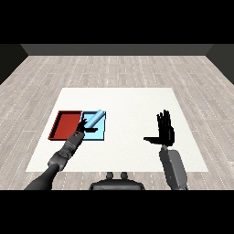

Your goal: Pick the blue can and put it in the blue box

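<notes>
The blue can [95,119] lies tilted over the light blue tray [101,132], its top end pointing up and right. My left hand [85,125] reaches over that tray and curls round the can's lower end. My right hand [165,130] is raised over the bare table at the right, fingers straight and thumb out to the left, holding nothing. I cannot tell whether the can touches the tray floor.
A red tray [65,124] lies directly left of the blue tray, touching it. The white table [132,105] extends behind and right of the trays. My left forearm [61,157] crosses the table's front left part.
</notes>
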You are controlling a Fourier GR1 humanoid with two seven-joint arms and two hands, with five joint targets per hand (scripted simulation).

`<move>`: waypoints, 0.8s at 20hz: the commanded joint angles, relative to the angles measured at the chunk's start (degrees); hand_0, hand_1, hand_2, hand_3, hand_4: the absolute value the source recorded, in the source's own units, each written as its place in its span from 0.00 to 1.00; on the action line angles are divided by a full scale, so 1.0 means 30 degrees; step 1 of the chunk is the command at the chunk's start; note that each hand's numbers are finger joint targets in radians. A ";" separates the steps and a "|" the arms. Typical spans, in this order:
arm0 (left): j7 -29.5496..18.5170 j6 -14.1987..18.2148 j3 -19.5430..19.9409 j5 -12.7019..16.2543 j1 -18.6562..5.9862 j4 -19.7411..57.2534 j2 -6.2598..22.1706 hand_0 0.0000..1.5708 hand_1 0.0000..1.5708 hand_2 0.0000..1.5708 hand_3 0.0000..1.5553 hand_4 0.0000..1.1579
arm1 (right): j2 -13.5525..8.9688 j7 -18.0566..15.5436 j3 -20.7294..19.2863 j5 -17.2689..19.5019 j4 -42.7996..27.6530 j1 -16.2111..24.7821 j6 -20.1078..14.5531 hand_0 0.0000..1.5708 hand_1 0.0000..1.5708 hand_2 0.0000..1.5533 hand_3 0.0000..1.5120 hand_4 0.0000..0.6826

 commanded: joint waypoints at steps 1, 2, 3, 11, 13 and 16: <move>-0.1380 0.2738 0.1003 0.0761 0.1151 -0.0401 0.0304 0.00 0.00 0.00 0.00 0.00 | 0.0575 0.0532 0.0817 0.0433 -0.1534 0.0735 -0.0662 0.00 0.00 0.00 0.00 0.00; -0.3047 0.3760 0.1521 0.1237 0.1856 -0.1113 0.0266 0.00 0.00 0.00 0.00 0.00 | 0.0084 0.0987 0.0422 0.0013 -0.1900 0.0579 -0.0429 0.00 0.00 0.00 0.00 0.00; -0.4434 0.3989 0.2312 0.1967 0.1806 -0.2244 0.1173 0.00 0.00 0.00 0.00 0.00 | -0.0074 0.0785 -0.0159 -0.0484 -0.0603 -0.0286 0.0054 0.00 0.00 0.00 0.00 0.00; -1.1310 0.0536 0.2868 0.2932 0.3151 -0.8914 0.0355 0.00 0.00 0.00 0.00 0.00 | 0.0373 0.0283 0.0348 -0.0113 -0.0562 0.0171 0.0205 0.00 0.00 0.00 0.00 0.00; -1.2525 0.0544 0.2346 0.2965 0.3931 -1.0429 -0.1676 0.00 0.00 0.00 0.00 0.00 | -0.0438 0.0428 -0.0180 0.0185 -0.0054 0.0341 0.0267 0.00 0.00 0.00 0.00 0.00; -1.3283 -0.1388 0.1883 0.3374 0.6653 -1.3692 -0.0815 0.00 0.00 0.00 0.00 0.00 | -0.0255 0.0411 0.0199 0.0343 -0.0186 0.0246 0.0382 0.00 0.00 0.00 0.00 0.00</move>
